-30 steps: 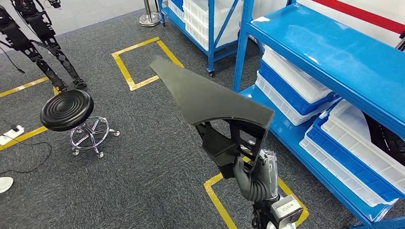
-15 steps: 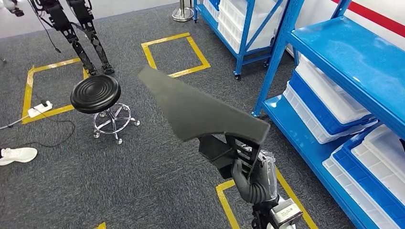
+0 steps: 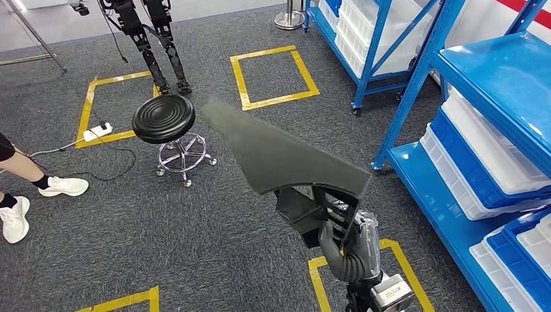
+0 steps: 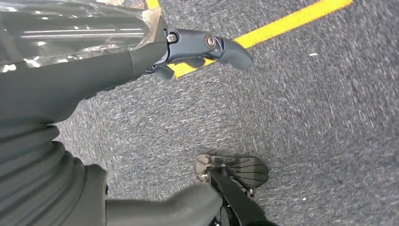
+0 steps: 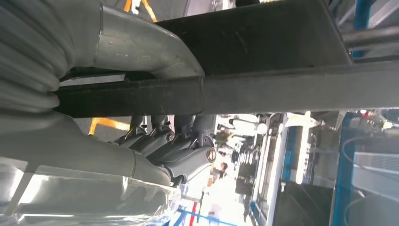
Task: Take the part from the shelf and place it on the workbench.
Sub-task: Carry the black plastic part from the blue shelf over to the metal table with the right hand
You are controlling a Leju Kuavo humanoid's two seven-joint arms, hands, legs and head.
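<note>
Dark grey part (image 3: 279, 153): held aloft over the grey carpet (image 3: 195, 240), clear of the blue shelf (image 3: 500, 84), its broad flat panel tapering toward the black stool (image 3: 164, 118). Right hand (image 3: 347, 244): gripped the part's ribbed lower frame, thumb and fingers (image 5: 183, 150) wrapped round a bar. Left hand (image 4: 94, 70): hung above the carpet holding nothing, fingers apart. White bins (image 3: 484, 149) sat on the shelf. A person's legs (image 3: 19, 182) stood at the edge.
</note>
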